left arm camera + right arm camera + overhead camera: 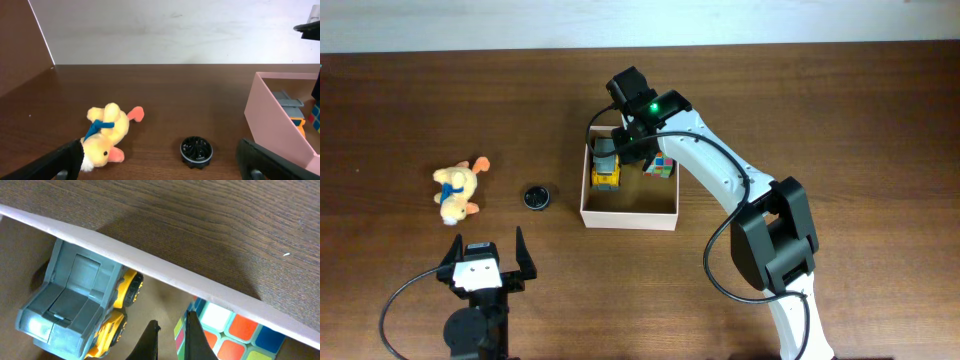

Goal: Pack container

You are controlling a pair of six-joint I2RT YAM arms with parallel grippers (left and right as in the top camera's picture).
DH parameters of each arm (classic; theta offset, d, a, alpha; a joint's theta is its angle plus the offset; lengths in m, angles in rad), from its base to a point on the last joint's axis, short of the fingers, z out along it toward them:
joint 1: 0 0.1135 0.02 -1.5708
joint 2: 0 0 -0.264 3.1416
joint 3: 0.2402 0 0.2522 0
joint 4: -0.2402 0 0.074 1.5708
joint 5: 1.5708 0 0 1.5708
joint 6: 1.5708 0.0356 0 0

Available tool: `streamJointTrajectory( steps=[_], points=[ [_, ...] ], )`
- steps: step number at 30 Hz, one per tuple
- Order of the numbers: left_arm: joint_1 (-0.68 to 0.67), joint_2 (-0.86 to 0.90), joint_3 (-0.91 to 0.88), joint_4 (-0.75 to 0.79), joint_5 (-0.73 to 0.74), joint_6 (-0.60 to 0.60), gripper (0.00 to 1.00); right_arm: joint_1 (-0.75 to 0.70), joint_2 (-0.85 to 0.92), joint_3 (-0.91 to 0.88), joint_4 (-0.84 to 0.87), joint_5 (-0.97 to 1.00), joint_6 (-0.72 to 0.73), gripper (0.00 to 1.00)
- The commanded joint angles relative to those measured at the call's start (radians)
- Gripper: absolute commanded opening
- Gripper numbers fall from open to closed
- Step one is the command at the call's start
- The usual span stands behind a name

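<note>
Since the right gripper (172, 325) hangs low over the box (150, 262) with its fingers drawn almost together and nothing seen between them, the step in hand is judged to be a clean exit. The fingers are best raised straight up, so that neither the thin cardboard wall just ahead of them nor the glossy, many-coloured cube (225, 330) just to their right is caught. The box, pale pink outside and tan within, lies directly beneath this gripper. A hard plastic truck (75, 300), grey-bodied with black wheels, rests inside it to the fingers' left. The left gripper (487, 250) is spread wide and empty. A soft, fuzzy yellow duck (458, 192) lies ahead to its left and a small black ribbed disc (537, 196) ahead to its right, both on the dark wood-grain table (820, 100).
</note>
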Motion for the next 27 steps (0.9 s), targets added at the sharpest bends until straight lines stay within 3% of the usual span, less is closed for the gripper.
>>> streamJointTrajectory(
  steps=[1,27],
  points=[
    [0.005,-0.01,-0.005,0.002,0.011,0.015,0.99,-0.002,0.041,-0.003,0.004,0.009,-0.009,0.04],
    [0.005,-0.01,-0.005,0.002,0.011,0.015,0.99,-0.003,0.072,-0.003,-0.021,0.001,-0.014,0.04]
  ],
)
